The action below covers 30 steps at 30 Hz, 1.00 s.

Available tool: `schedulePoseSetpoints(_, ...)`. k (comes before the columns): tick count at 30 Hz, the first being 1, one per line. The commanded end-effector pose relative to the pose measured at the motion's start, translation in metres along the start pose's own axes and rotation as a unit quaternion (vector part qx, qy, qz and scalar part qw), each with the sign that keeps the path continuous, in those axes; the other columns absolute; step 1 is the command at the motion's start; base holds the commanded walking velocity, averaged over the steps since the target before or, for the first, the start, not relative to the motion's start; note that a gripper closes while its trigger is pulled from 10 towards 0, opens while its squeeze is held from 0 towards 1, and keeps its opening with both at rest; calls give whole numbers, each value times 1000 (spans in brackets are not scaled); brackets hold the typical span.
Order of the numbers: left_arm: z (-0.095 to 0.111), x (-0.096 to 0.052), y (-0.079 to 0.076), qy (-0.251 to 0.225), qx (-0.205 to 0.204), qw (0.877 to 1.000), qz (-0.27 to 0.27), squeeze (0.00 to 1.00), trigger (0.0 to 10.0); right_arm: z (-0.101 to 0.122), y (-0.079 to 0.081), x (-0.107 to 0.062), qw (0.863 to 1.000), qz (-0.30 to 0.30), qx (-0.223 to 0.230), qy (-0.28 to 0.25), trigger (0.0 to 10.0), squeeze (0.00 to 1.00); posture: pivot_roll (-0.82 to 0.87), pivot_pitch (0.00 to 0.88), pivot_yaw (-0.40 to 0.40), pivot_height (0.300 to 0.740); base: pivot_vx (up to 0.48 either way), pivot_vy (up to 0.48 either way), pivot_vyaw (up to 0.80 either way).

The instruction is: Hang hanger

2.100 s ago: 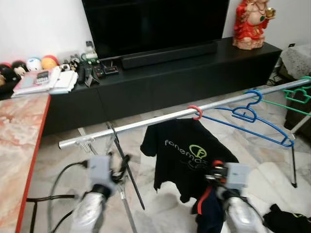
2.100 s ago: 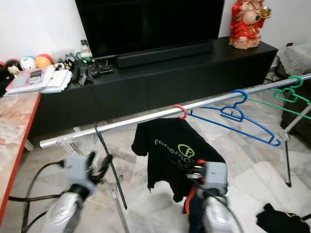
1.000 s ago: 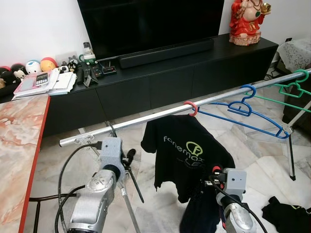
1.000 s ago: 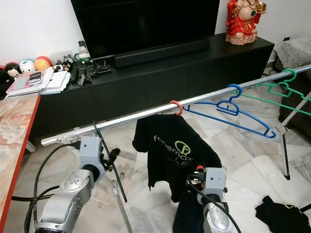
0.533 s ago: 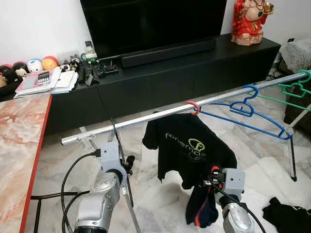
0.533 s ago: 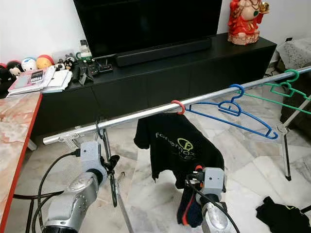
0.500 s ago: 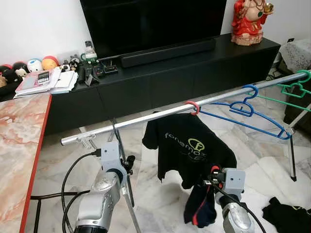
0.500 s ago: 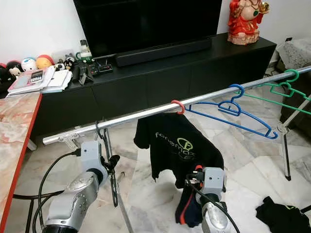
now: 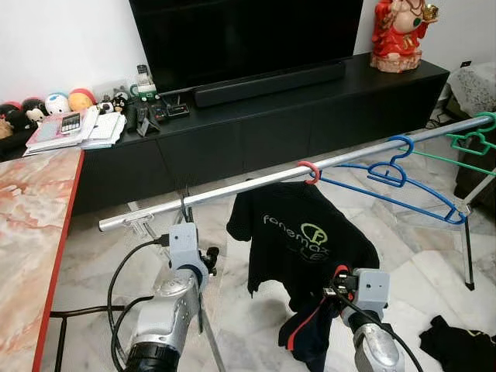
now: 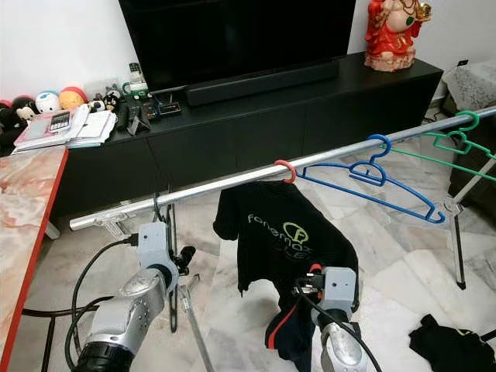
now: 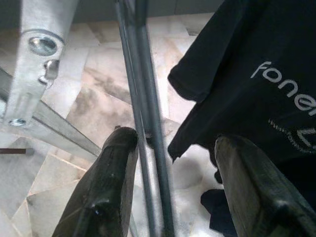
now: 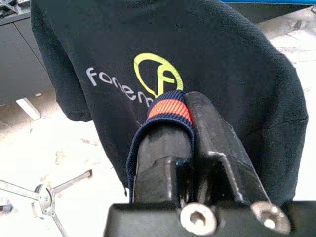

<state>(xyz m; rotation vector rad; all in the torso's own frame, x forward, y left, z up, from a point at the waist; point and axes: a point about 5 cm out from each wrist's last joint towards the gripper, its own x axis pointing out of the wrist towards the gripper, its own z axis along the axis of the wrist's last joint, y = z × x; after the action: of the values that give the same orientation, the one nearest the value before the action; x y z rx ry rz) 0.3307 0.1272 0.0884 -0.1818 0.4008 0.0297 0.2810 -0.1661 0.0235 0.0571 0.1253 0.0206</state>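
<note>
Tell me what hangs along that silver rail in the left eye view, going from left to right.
Black hanger → red hanger hook carrying the black T-shirt → blue hanger → green hanger at the far right end of the rail.

Two silver arms w/ grey boxy wrist blocks, black cables looping off left arm (image 9: 167, 325), right gripper (image 12: 190, 131) w/ chunky black fingers, hex screws at base
</note>
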Motion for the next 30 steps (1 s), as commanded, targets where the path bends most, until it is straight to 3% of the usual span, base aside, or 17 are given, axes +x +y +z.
schedulePoseSetpoints(1, 4, 5, 1, -7, 8, 1000, 7, 0, 10000, 4, 5, 2, 1000, 8, -3, -13, 10000, 0, 94, 84, 85, 740, 0, 0, 0)
schedulePoseSetpoints(2, 5, 7, 1, -11, 12, 1000, 13, 0, 7216, 5, 5, 2, 1000, 9, -3, -14, 10000, 0, 90, 82, 88, 740, 0, 0, 0)
schedulePoseSetpoints(3, 7, 9, 2, -14, 13, 1000, 19, 0, 6196, 5, 5, 3, 1000, 9, -3, -15, 10000, 0, 90, 82, 88, 740, 0, 0, 0)
schedulePoseSetpoints(4, 7, 10, 2, -16, 15, 1000, 21, 0, 353, 5, 5, 3, 1000, 9, -3, -15, 10000, 0, 90, 81, 88, 740, 0, 0, 0)
schedulePoseSetpoints(5, 8, 11, 2, -20, 16, 999, 24, 0, 0, 5, 5, 3, 1000, 9, -3, -15, 10000, 0, 90, 81, 88, 740, 0, 0, 0)
schedulePoseSetpoints(30, 8, 16, 3, -46, 35, 997, 46, 0, 0, 4, 5, 2, 1000, 11, -6, -13, 10000, 0, 93, 90, 83, 740, 0, 0, 0)
